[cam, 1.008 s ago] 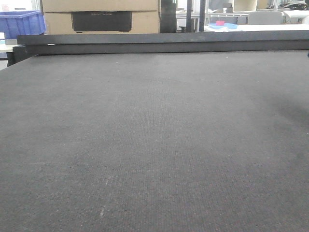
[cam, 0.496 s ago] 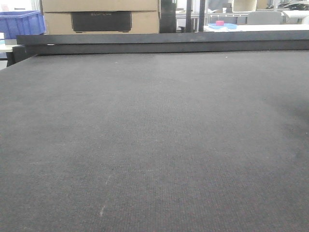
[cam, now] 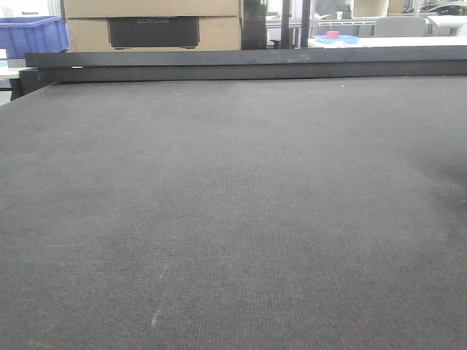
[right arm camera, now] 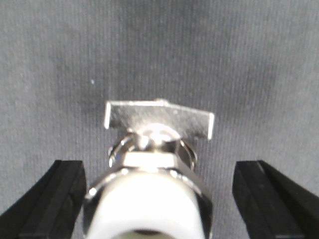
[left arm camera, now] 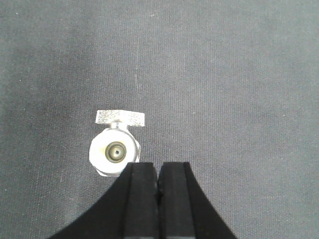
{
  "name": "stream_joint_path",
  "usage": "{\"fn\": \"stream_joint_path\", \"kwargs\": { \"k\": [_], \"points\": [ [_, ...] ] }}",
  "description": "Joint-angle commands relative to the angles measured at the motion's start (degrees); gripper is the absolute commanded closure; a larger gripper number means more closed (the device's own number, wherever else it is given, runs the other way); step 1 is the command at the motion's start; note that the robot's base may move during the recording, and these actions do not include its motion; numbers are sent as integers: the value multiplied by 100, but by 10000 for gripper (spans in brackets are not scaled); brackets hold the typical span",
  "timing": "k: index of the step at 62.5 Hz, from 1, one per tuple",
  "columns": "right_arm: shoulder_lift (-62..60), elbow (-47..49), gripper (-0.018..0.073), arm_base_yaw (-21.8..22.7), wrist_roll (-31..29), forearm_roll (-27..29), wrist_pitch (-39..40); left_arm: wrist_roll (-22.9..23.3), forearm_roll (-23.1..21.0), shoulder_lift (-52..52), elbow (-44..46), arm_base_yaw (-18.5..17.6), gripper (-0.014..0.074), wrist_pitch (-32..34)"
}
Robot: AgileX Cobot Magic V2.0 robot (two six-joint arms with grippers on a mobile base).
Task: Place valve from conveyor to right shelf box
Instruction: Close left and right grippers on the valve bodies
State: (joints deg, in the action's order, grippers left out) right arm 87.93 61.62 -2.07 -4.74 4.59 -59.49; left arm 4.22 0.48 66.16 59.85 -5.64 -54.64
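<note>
Right gripper (right arm camera: 159,172), aimed down at the conveyor (right arm camera: 209,50), spread astride the valve (right arm camera: 154,149); left gripper (left arm camera: 158,168) pressed together

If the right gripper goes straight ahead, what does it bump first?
Probably the valve, which sits dead ahead inside the open right gripper, lying on the conveyor. Depth is unclear.

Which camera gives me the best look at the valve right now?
Left wrist: the valve is whole and sharp, seen end-on beside the shut left gripper. Right wrist shows a valve close but blurred and cropped, between the fingers of the open right gripper. Front view shows only conveyor.
</note>
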Motion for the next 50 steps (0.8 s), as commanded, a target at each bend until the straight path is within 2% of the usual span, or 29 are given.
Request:
{"fn": "stream_joint_path", "kwargs": {
  "k": [1,16,21,29,39,43,47,50],
  "points": [
    [-20,-5,83,31,-56,-26,97,-11,-48,4,39,-37,707,53],
    [64,-5,83,31,-56,-26,64,-11,-48,4,39,-37,707,53],
    [64,-5,111,31,-56,-26,80,-11,-48,4,39,-37,707,53],
    [64,-5,288,31,-56,-26,46,-11,-48,4,39,-37,707,53],
    [64,-5,732,31,-56,-26,11,111,-81,4,39,-37,707,-23],
    [64,-5,724,31,-56,-26,11,260,-81,4,39,-14,707,-53],
    [64,-5,724,31,-56,-26,11,533,-81,4,48,125,707,-53],
    [64,-5,724,31,-56,-26,11,547,-190,4,48,259,707,-95]
  ]
}}
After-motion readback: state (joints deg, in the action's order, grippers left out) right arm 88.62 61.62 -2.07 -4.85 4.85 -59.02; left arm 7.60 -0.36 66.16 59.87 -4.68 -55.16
